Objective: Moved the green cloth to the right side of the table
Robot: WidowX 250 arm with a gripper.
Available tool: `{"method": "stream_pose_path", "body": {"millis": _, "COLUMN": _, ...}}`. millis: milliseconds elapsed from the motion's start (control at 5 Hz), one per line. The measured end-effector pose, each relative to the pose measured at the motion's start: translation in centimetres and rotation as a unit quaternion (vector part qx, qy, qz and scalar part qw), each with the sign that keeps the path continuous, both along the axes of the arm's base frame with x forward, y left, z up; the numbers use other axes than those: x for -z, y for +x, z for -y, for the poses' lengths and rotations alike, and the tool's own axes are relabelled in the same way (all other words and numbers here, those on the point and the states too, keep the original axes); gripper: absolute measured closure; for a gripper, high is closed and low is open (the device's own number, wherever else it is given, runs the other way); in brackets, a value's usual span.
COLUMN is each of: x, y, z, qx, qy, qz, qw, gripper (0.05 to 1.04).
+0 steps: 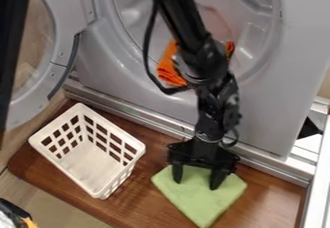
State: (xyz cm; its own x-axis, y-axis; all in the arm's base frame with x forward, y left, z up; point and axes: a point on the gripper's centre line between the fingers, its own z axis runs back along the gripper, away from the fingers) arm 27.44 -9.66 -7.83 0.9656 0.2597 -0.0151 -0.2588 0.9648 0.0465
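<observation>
From where I'm standing, the black arm (184,21) slants down from the top edge, its wrist (211,111) just right of centre. The gripper (196,184) hangs in the lower middle, both fingers (177,173) pointing down, spread apart.

Pincer (196,184) lower center, fingers apart, tips at green cloth (201,203) on wooden surface (132,207). White plastic basket (64,168) lower left, apart from cloth, same surface. Orange cloth (168,68) upper center, in drum opening of gray machine (270,111), partly behind black arm (180,19). Machine door (62,14) open, upper left.
</observation>
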Motion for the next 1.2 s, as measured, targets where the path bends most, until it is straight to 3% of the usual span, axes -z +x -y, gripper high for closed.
{"method": "stream_pose_path", "body": {"millis": 800, "x": 0.1, "y": -0.9, "z": 7.0, "qx": 0.110, "qy": -0.017, "qz": -0.002, "qw": 0.9938, "gripper": 0.084}}
{"method": "stream_pose_path", "body": {"millis": 1200, "x": 0.0, "y": -1.2, "z": 8.3, "qx": 0.136, "qy": -0.019, "qz": -0.005, "qw": 0.9905, "gripper": 0.084}}
